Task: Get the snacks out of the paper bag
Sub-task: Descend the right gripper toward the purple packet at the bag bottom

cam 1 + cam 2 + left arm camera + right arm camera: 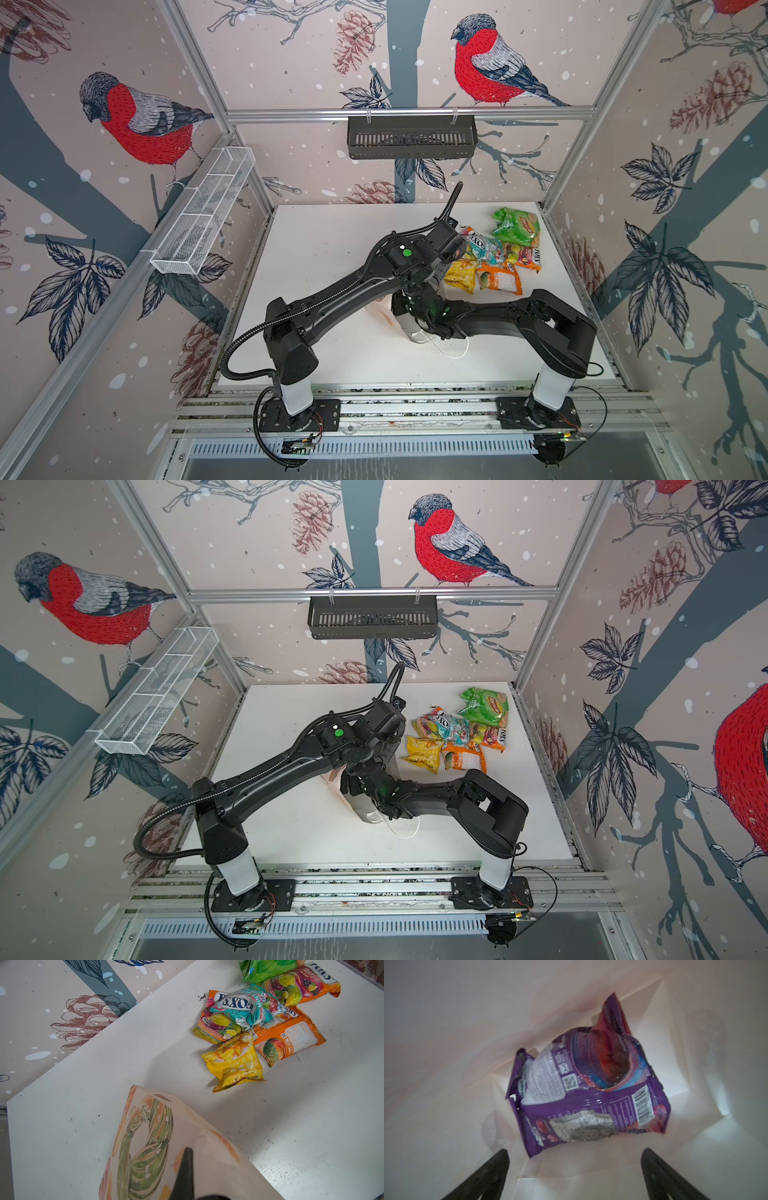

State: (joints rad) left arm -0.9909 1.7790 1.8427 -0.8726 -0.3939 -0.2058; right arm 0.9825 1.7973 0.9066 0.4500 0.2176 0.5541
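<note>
Snacks (pixel 494 257) out: a heap on the surface (pixel 332 249) at 1 o'clock in both top views, comprising green packet (pixel 515 226), teal packet (pixel 482 245), yellow packet (pixel 459 276), orange packet (pixel 500 282) and multicoloured ones, touching or overlapping. Snacks left: one purple packet (pixel 583 1093) at the bottom of the bag (pixel 145 1136); nothing else shows inside. Bag: near centre, beneath both wrists. Left pincer (pixel 187 1151): fingers together against the bag's outer wall; whether paper is nipped cannot be told. Right pincer (pixel 575 1151): fingers wide apart inside the bag, just short of the purple packet, empty. Judgement: nearly done, with one grasp and lift-out remaining.
</note>
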